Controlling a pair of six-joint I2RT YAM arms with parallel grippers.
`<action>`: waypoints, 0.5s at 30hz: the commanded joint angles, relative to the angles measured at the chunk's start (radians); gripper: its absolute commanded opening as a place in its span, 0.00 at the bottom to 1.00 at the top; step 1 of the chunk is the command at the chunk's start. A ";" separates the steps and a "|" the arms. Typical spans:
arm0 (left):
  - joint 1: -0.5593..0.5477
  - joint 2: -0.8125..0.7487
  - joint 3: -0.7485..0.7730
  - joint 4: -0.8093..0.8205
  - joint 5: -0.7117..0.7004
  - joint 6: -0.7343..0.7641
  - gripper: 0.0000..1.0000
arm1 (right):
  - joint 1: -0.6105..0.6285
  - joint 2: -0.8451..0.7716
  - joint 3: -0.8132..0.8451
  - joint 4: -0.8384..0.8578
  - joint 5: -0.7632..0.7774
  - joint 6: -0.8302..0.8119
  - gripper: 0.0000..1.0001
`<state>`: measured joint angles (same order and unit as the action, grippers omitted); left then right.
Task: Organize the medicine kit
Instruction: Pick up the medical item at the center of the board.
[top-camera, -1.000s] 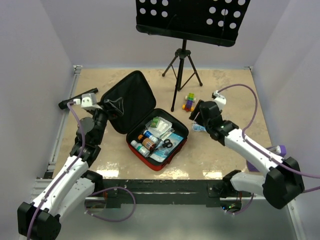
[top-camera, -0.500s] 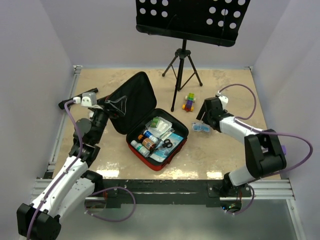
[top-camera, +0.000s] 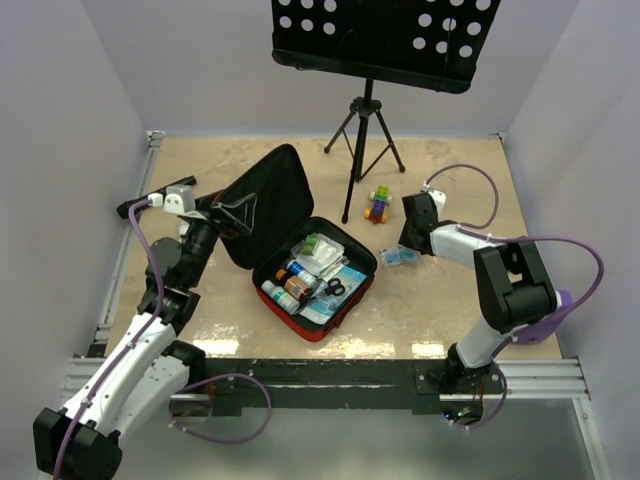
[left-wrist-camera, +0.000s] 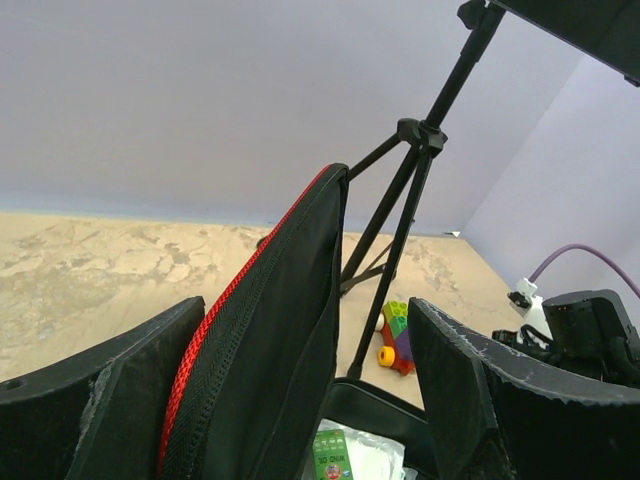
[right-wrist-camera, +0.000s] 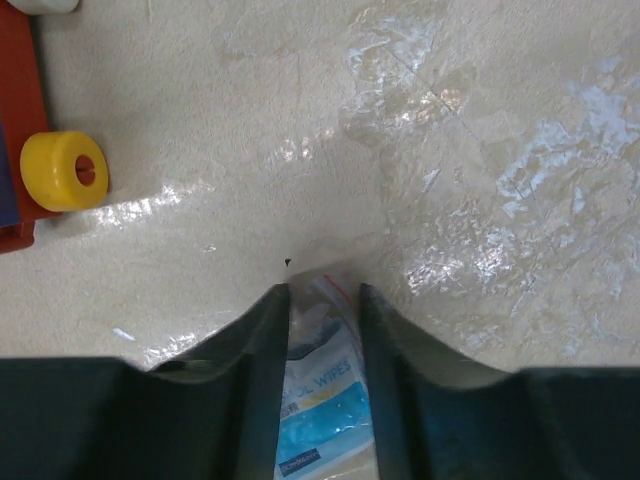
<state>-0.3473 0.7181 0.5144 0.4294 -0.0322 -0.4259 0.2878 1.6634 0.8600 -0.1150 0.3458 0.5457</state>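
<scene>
Pinching a wipes packet (right-wrist-camera: 322, 385) on the table (right-wrist-camera: 470, 130), right gripper (right-wrist-camera: 322, 292) clamps it while left gripper (left-wrist-camera: 305, 320) stands wide open astride the medicine kit (left-wrist-camera: 285, 290) lid.

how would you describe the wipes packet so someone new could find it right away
Start at the open red case mid-table, then look right to the right gripper. The wipes packet lies flat between its fingers. It is the only blue-and-white packet outside the case, nearer the arms than the colourful toy.
</scene>
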 joint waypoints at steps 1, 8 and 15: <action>0.002 -0.020 0.016 0.042 0.023 -0.004 0.87 | 0.001 -0.049 0.010 -0.018 -0.017 -0.012 0.26; 0.002 -0.020 0.007 0.031 0.028 -0.016 0.87 | 0.002 -0.246 -0.007 -0.061 -0.034 0.002 0.00; 0.002 -0.028 0.001 0.023 0.028 -0.027 0.87 | 0.002 -0.411 -0.012 -0.121 -0.088 -0.021 0.00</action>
<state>-0.3473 0.7063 0.5140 0.4271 -0.0227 -0.4351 0.2878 1.3087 0.8574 -0.1783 0.3016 0.5400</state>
